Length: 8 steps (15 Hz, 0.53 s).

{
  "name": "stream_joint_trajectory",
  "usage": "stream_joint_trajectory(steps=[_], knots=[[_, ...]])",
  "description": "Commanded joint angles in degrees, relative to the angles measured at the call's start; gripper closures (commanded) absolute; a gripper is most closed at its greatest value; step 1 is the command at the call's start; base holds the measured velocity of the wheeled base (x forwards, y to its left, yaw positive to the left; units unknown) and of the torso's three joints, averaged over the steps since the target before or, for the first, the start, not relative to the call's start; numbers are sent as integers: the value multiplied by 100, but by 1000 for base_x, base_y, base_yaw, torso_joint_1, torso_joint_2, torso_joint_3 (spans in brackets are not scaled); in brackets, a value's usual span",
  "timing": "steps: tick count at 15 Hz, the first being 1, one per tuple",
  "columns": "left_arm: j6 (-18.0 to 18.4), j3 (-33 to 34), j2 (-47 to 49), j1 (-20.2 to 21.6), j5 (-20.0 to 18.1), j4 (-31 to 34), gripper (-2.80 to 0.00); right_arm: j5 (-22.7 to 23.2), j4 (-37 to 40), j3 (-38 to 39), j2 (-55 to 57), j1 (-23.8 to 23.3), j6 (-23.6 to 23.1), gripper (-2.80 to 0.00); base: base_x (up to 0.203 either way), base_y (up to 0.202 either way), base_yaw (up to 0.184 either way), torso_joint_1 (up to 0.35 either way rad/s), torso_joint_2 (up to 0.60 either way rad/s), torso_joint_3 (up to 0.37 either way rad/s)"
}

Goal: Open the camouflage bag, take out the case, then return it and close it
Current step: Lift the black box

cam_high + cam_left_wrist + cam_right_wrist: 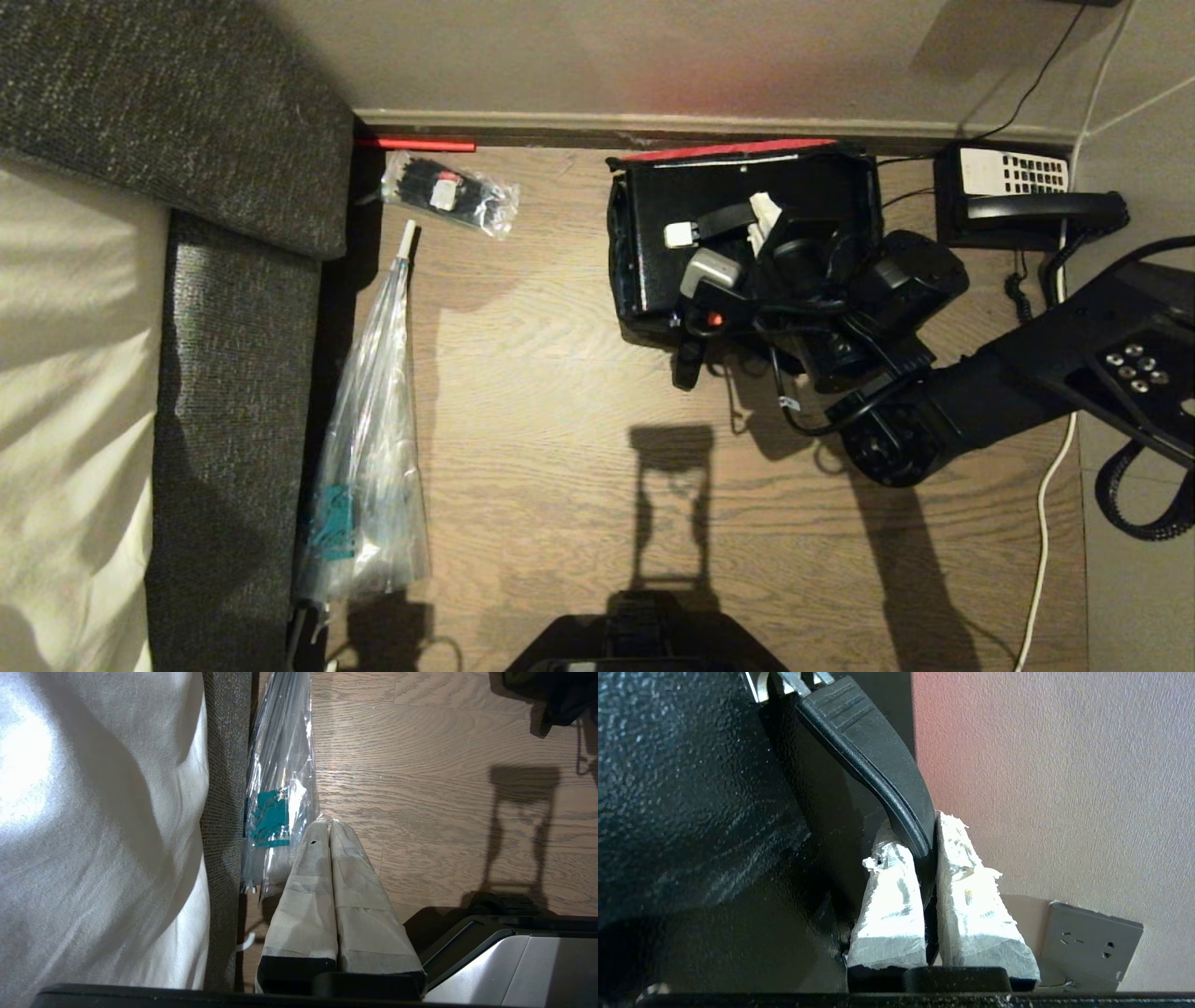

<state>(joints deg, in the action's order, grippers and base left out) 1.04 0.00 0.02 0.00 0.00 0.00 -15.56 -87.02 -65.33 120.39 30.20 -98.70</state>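
The case (709, 201), a flat black box, lies over the camouflage bag (617, 233) by the back wall. Of the bag I see only a dark rim round the case and a strip of red lining (738, 149). My right gripper (764, 217) reaches in from the right and is shut on the case's black strap handle (873, 751). In the right wrist view the taped fingers (971, 891) pinch the handle's end beside the case's textured black face (691, 788). My left gripper (329, 823) is parked low by the bed, shut on nothing.
A black telephone (1018, 201) with a white keypad stands right of the bag, its cords trailing down the floor. A long clear plastic sleeve (369, 448) and a small plastic packet (450, 194) lie beside the grey bed frame (233, 392). A wall socket (1092, 942) is behind the gripper.
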Motion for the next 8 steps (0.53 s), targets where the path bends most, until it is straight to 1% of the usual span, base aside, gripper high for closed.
stream_joint_trajectory(steps=[1,2,4,8], knots=[[2,0,-2,0,0,0,0,-25,-58,-15,-40,39,-54,0,0,0,0,0,0,0],[2,0,-2,0,0,0,0,-33,-11,-85,-77,55,-61,0,0,0,0,0,0,0],[2,0,-2,0,0,0,0,-60,-51,12,-31,57,-57,0,0,0,0,0,0,0],[-7,0,-2,0,0,0,0,-316,-52,55,134,258,-18,0,0,0,0,0,0,0]])
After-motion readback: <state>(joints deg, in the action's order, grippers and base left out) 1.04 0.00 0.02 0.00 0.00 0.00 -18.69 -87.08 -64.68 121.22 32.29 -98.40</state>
